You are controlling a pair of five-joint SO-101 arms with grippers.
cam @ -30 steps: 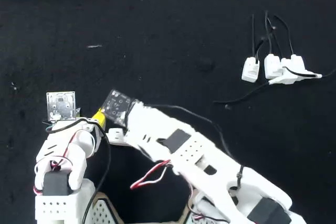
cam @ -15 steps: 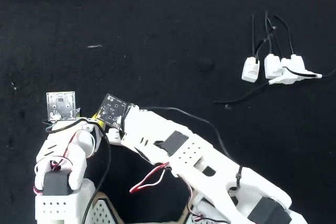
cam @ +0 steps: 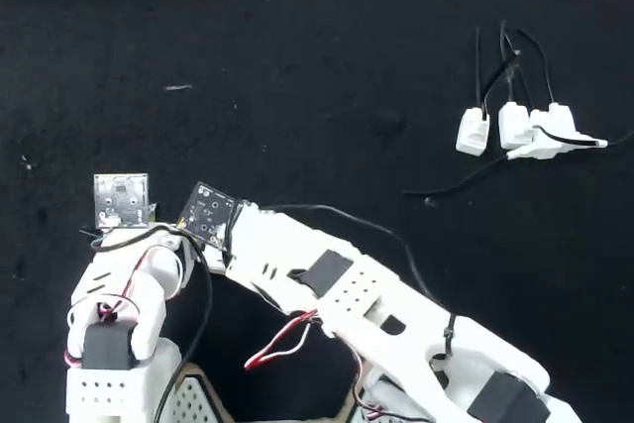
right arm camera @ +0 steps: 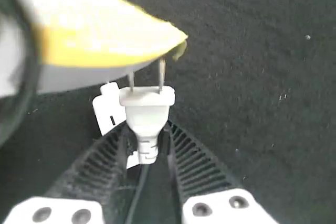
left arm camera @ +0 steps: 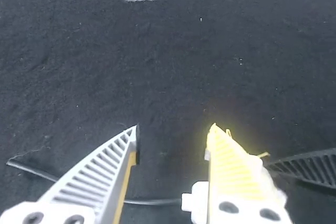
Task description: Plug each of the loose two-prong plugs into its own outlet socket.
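1. High view – two white arms crowd the near left corner of the black table. The left arm sits at the near edge, and the right arm stretches across from the right until its wrist is just beside the left arm's. Three white socket blocks with black cords lie well apart from both, at the far right of the table.

2. Left wrist view – the left gripper hangs over bare black cloth. Its jaws are spread wide with nothing between them, one finger grey and ribbed, the other yellow. A thin black cord crosses the cloth beneath the grey finger.

3. Right wrist view – the right gripper is clamped on a white two-prong plug. The plug's body is pinched between the dark ribbed fingers and both prongs point away from the wrist. The prong tips stand just short of the left gripper's yellow finger; whether they touch cannot be told. A small white part sits just beside the plug.
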